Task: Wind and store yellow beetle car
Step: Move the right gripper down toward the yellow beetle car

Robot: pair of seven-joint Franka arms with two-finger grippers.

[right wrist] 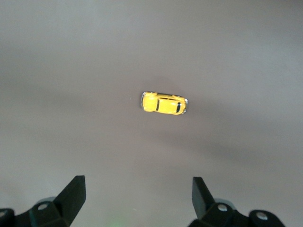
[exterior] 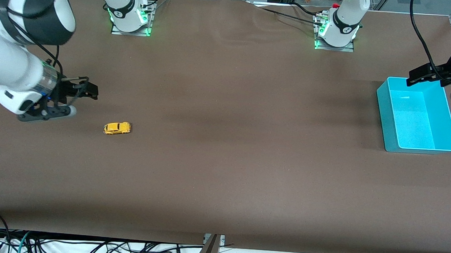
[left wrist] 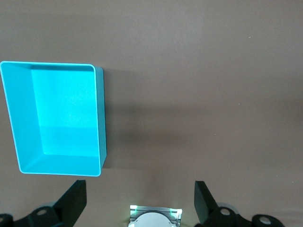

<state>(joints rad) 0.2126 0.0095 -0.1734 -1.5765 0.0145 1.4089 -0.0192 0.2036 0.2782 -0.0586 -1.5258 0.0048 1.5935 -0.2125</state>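
While apart: yellow beetle car point(exterior: 117, 128); teal bin point(exterior: 448, 115)

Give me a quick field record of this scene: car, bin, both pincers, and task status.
car: yellow beetle car on its wheels on the table, toward the right arm's end
bin: teal bin, empty, toward the left arm's end
right pincer: open, holding nothing, hovering beside the car
left pincer: open, holding nothing, over the bin's rim
status: car not yet grasped or stored
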